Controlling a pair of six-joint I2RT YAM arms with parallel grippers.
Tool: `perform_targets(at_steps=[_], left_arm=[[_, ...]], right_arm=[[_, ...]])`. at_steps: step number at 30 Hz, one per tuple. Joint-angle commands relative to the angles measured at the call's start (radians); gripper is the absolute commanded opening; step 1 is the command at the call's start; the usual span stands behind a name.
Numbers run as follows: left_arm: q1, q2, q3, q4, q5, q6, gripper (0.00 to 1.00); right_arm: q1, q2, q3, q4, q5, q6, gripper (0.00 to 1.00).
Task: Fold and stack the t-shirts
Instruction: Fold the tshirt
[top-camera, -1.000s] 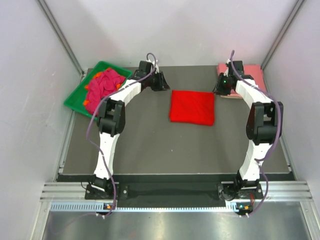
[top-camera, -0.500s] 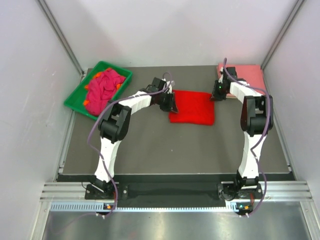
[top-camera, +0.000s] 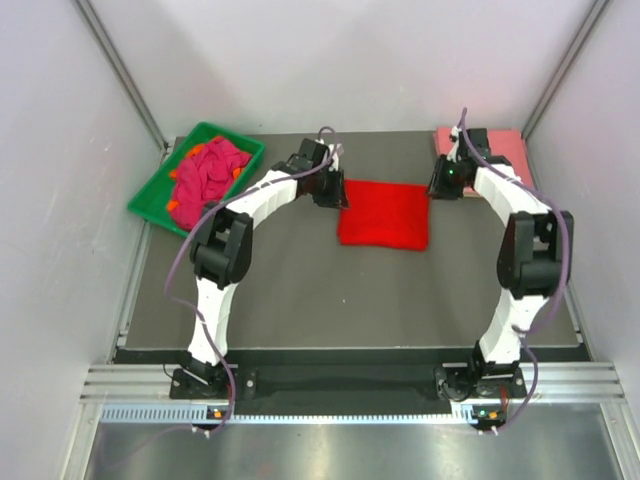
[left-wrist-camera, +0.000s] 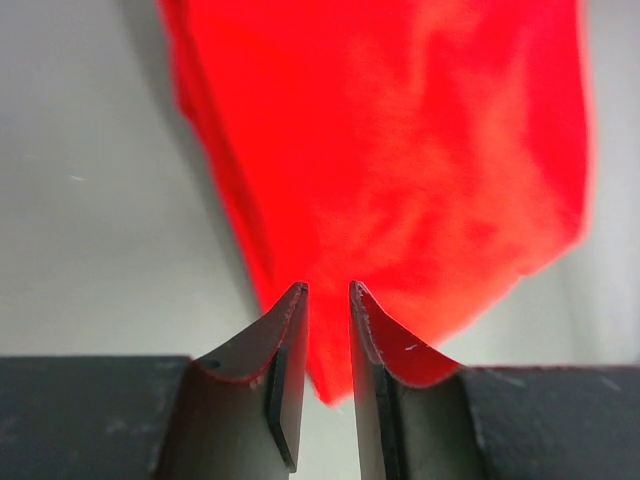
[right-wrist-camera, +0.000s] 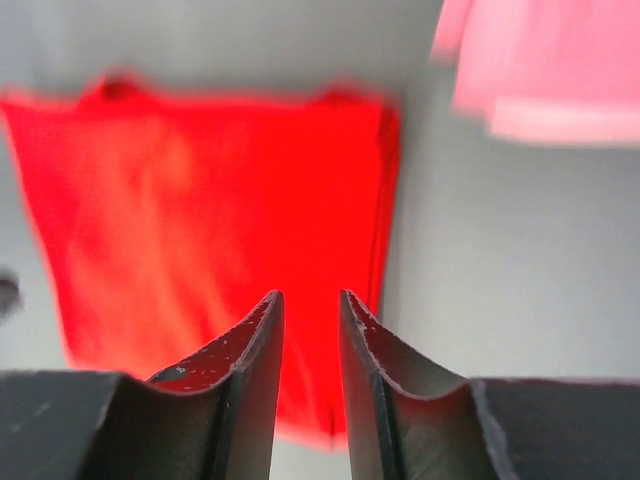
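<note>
On the dark surface (top-camera: 300, 290) the folded red t-shirt (top-camera: 384, 213) lay in the middle, its slightly longer side running left to right. The salmon pink t-shirt (top-camera: 500, 148) sat at the far right corner, and the green tray (top-camera: 150, 195) of crumpled magenta and orange t-shirts (top-camera: 205, 170) at the far left. The left gripper (top-camera: 333, 195) stood over the red t-shirt's far-left corner and the right gripper (top-camera: 445, 185) just off its far-right corner, the arm nearer the pink one. Each had its jaws parted by a narrow slit and gripped nothing.

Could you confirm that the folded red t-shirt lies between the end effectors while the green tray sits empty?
No: the top external view shows the green tray holding magenta and orange t-shirts. The red t-shirt does lie between the left end effector and right end effector.
</note>
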Motion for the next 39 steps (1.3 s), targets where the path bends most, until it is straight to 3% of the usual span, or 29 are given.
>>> perform_targets(at_steps=[1, 6, 13, 27, 39], left_arm=[[-0.022, -0.121, -0.025, -0.013, 0.094, -0.025, 0.28], [-0.063, -0.192, -0.193, 0.036, 0.14, -0.054, 0.28], [-0.069, -0.196, -0.335, 0.048, 0.074, -0.031, 0.33], [-0.068, -0.113, -0.266, -0.053, -0.042, 0.015, 0.34], [-0.068, -0.078, -0.247, -0.034, -0.049, 0.037, 0.34]], right_arm=[[-0.006, -0.162, -0.148, -0.08, -0.068, -0.044, 0.29], [-0.011, -0.265, -0.386, -0.022, -0.091, -0.04, 0.24], [-0.011, -0.274, -0.486, 0.05, -0.15, -0.038, 0.24], [-0.011, -0.19, -0.47, 0.084, -0.132, -0.069, 0.24], [-0.011, -0.179, -0.501, 0.122, -0.175, -0.067, 0.19]])
